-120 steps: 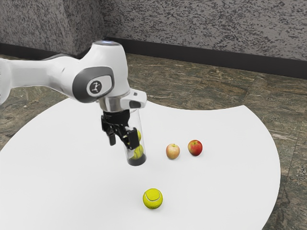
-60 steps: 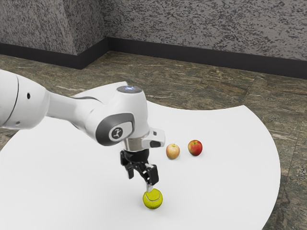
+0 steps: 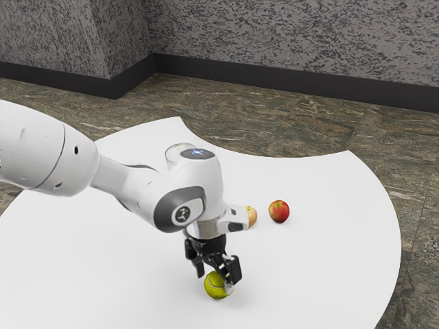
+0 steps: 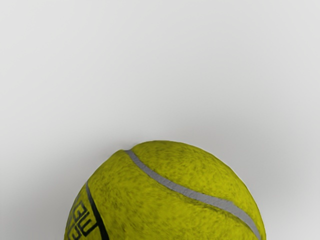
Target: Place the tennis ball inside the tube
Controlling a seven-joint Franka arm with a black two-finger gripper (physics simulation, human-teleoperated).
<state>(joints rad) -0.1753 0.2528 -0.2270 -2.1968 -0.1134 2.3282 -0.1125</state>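
My gripper (image 3: 215, 279) is low over the table, its fingers apart and open at the upper part of the tennis ball (image 3: 213, 288). One finger overlaps the ball's side toward the exterior view's right; the other stands a little above and to the left of it. The yellow-green ball rests on the white surface, and in the wrist view the same tennis ball (image 4: 165, 195) looms large, with a grey seam and dark lettering. Behind the arm, the clear tube's rim (image 3: 180, 146) peeks out; its lower part and contents are hidden.
A red apple (image 3: 279, 212) sits on the round-edged white table (image 3: 329, 240), toward the exterior view's right. Beside it a paler apple (image 3: 252, 216) is partly covered by the hand. The table's curved edge borders a dark stone floor (image 3: 288, 130).
From over the tube, my hand has travelled toward the exterior view's right and front, then down to the ball. The arm now covers most of the tube. The ball has not visibly moved.
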